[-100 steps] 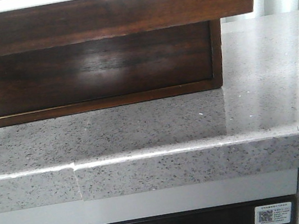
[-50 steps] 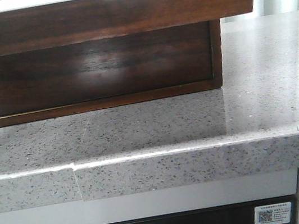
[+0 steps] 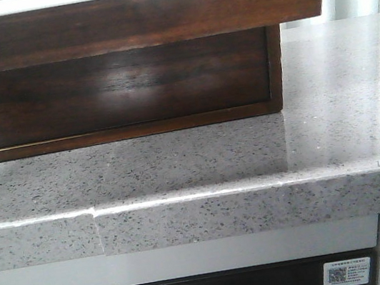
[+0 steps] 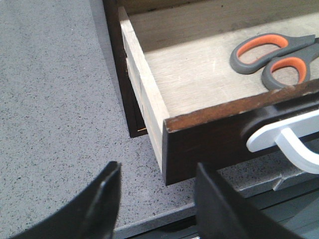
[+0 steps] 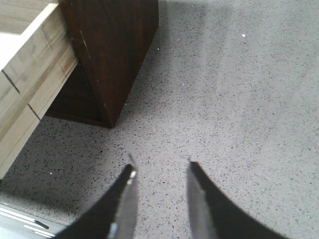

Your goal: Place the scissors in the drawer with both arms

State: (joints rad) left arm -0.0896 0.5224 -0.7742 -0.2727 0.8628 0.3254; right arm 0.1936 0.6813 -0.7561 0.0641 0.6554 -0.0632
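The drawer (image 4: 209, 134) is pulled out, and its pale wood floor shows in the left wrist view. The scissors (image 4: 271, 55), with grey and orange handles, lie inside it near the dark front panel. In the front view the drawer's dark brown front (image 3: 155, 14) with its whitish top strip overhangs the counter. My left gripper (image 4: 158, 172) is open and empty, just outside the drawer's front corner above the counter. My right gripper (image 5: 160, 167) is open and empty over bare counter, beside the cabinet corner (image 5: 114, 55). Neither gripper shows in the front view.
A white curved handle (image 4: 284, 142) sticks out from the drawer front. The dark wood cabinet body (image 3: 109, 90) stands on the speckled grey stone counter (image 3: 200, 159). The counter's front edge (image 3: 258, 207) runs below, with a dark panel and a label (image 3: 347, 273) under it.
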